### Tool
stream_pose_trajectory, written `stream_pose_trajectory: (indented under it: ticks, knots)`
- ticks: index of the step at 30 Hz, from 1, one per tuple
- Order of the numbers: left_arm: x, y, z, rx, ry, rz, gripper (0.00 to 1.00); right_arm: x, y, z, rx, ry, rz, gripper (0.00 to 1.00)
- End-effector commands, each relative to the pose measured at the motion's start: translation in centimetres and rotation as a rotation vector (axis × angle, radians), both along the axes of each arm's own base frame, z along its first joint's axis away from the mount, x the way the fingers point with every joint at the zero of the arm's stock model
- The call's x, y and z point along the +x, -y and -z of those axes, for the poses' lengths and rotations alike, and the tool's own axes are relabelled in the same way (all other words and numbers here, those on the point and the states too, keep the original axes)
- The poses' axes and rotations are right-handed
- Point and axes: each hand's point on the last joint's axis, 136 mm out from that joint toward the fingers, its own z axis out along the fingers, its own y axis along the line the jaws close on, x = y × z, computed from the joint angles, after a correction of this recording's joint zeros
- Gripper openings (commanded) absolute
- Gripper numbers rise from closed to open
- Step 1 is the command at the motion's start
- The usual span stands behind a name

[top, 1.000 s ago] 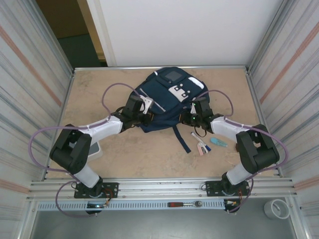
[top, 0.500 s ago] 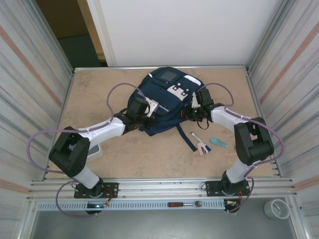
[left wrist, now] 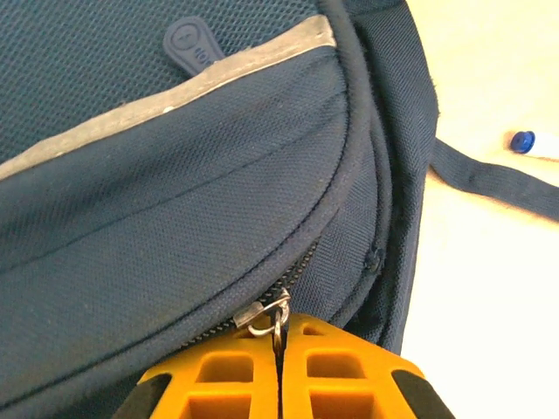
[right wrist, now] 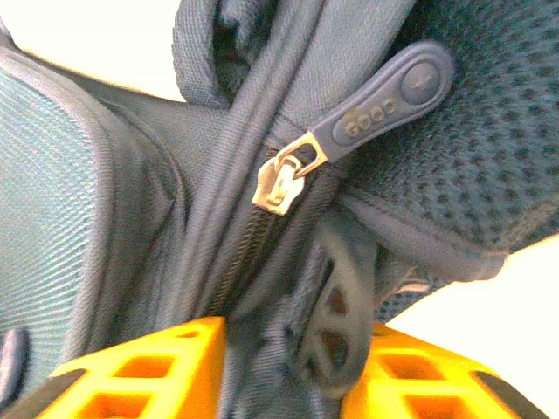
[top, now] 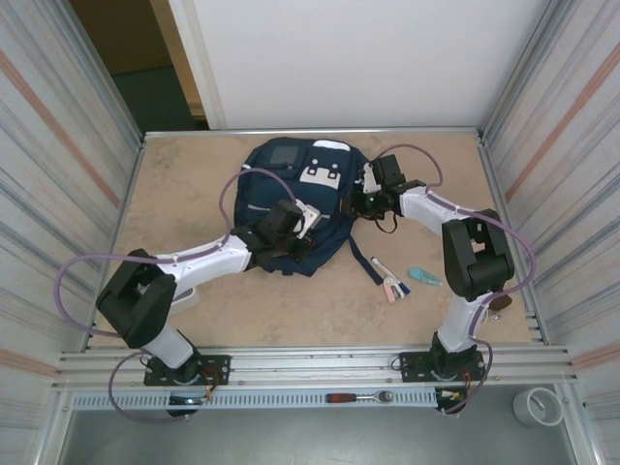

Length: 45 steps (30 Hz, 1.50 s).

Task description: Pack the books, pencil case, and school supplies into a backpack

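- Navy-blue fabric backpack (top: 281, 189) lies flat near the middle of the tan table (top: 184, 174), its white patches facing up toward the far side.
- From above, both arms reach inward to it: the left claw (top: 308, 215) is on its middle, and the right claw (top: 356, 201) is at its right edge.
- In the left wrist view, the left claw (left wrist: 281, 345) has its orange fingers (left wrist: 227, 375) pressed together, clamped on the small metal zipper ring (left wrist: 276, 321) at the end of a curved zip line.
- A grey stripe (left wrist: 166, 109) crosses the cloth above that zip, and a dark strap (left wrist: 498, 179) trails onto the table at the right.
- In the right wrist view, the right claw (right wrist: 284, 336) has its orange fingers (right wrist: 148, 367) apart, straddling a fold of backpack cloth and a dark plastic strap piece (right wrist: 336, 310).
- Just above them are a silver zipper slider (right wrist: 279, 188) and its dark rubber pull tab (right wrist: 384, 105); the fingers touch neither.
- School supplies (top: 390, 282) lie loose on the table just right of the backpack's near end, with a light-blue piece (top: 423, 277) beside them.
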Motion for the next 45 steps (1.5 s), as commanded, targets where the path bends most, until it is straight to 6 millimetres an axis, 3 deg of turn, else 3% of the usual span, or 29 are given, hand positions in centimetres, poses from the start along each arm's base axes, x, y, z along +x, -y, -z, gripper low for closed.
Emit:
stream_pose_trajectory:
  ticks: [1,3,5,9,13,15,17,21,25,29,33,38,45]
  knots:
    - [0.0,1.9,-2.0,-0.074,0.011,0.019,0.0,-0.5,0.3,-3.5,0.047,0.089,0.013,0.49]
    - [0.2,2.0,-2.2,-0.083,0.021,0.01,0.0,-2.4,-0.4,-3.1,0.12,0.069,0.017,0.62]
    - [0.5,1.9,-2.4,-0.084,0.032,-0.001,0.0,-4.2,-1.1,-2.3,0.169,0.045,0.02,0.67]
    - [0.5,1.8,-2.5,-0.084,0.039,-0.006,0.0,-7.1,-3.1,-0.1,0.2,-0.002,0.01,0.72]
    - [0.5,1.8,-2.4,-0.085,0.038,-0.003,0.0,-8.1,-5.6,1.3,0.239,-0.035,-0.018,0.73]
    - [0.5,1.7,-2.1,-0.078,0.035,-0.008,0.0,-8.0,-6.3,1.8,0.247,-0.043,-0.025,0.7]
    - [0.5,1.2,-1.8,-0.057,0.038,-0.018,0.0,-7.6,-6.3,2.3,0.24,-0.05,-0.023,0.56]
    - [0.8,-1.3,-0.8,0.043,0.061,-0.075,0.0,-7.2,-4.1,3.5,0.158,-0.047,0.014,0.21]
    - [1.6,-5.2,0.2,0.164,0.082,-0.16,0.0,-7.1,-1.8,3.7,0.088,-0.034,0.03,0.03]
    - [2.5,-8.7,0.2,0.232,0.097,-0.245,0.0,-6.9,0.2,2.8,0.032,-0.006,0.026,0.0]
    - [2.8,-10.3,0.2,0.262,0.093,-0.285,0.0,-6.3,0.5,1.7,0.037,-0.006,-0.013,0.0]
    - [1.7,-8.3,0.5,0.21,0.061,-0.23,0.0,-4.3,-0.8,1.0,0.066,-0.017,-0.057,0.02]
    - [0.1,-5.2,0.2,0.156,0.046,-0.156,0.0,-0.7,-4.9,0.0,0.123,-0.027,-0.134,0.11]
